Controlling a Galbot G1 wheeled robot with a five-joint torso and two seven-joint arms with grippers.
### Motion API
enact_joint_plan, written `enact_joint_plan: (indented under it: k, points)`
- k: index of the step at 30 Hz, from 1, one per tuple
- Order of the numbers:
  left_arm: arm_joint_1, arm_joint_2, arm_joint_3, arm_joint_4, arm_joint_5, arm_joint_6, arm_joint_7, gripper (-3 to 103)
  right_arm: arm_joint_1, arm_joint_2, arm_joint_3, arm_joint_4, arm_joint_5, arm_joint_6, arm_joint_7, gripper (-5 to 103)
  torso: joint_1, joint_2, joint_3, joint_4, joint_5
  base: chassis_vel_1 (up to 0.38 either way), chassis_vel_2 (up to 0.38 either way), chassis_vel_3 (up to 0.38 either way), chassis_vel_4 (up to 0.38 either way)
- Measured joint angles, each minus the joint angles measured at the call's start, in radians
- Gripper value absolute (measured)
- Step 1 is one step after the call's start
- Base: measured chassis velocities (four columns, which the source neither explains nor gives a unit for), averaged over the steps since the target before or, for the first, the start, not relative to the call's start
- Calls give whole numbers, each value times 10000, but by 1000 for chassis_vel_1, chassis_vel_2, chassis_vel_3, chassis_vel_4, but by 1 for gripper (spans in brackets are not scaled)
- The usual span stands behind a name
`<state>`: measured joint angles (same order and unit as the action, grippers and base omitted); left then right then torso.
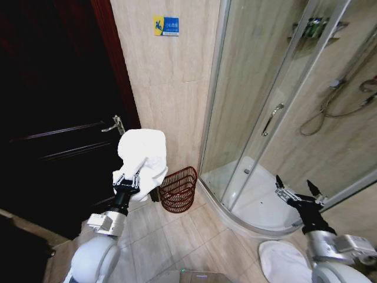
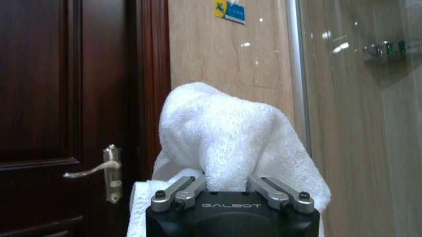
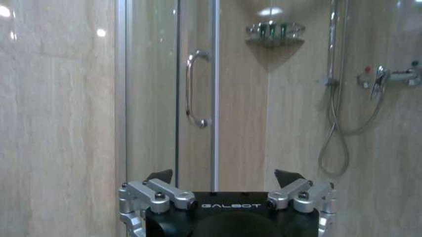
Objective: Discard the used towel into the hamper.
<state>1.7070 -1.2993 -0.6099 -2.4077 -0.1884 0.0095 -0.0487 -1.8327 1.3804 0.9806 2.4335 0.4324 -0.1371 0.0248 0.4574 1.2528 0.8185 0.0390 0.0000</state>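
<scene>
Pickup done: my left hand [image 1: 131, 175] clamped on white towel [image 1: 143, 154], held up by door. Hamper [image 1: 178, 188] on floor just beside, nothing inside. Drop remains. Right hand [image 1: 298, 194] spread wide, idle near shower.

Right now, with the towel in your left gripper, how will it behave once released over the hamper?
Probably floppy: the towel bulges and drapes over the left gripper, so it should slump, not drop as a block. It looks bulky against the hamper, so folds may catch on the wire rim. The right gripper waits open by the shower.
</scene>
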Motion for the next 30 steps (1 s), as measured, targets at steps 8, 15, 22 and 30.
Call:
enact_joint_plan:
  k: [8, 15, 22, 30]
  points:
    - [30, -26, 179, 66, 148, -23, 4, 14, 29, 293, -104, -8, -133, -19, 15, 100, -147, -298, -160, 0, 0, -13, 11, 5, -10]
    - [-185, 12, 29, 751, -89, 76, 15, 14, -68, 569, -119, 41, -75, 683, -496, 100, -311, -677, -370, 1, 5, 0, 0, 0, 0]
    - [-656, 276, -924, 2525, -1316, -216, 360, 14, -241, 981, -232, -178, -383, 1542, -1372, 100, -515, -1128, -612, 0, -4, 0, 0, 0, 0]
    - [-451, 355, -1211, 2800, -1660, -872, 593, 14, -589, 1480, -704, -464, -1189, 1980, -1704, 100, -714, -1556, -844, 0, -1, 0, 0, 0, 0]
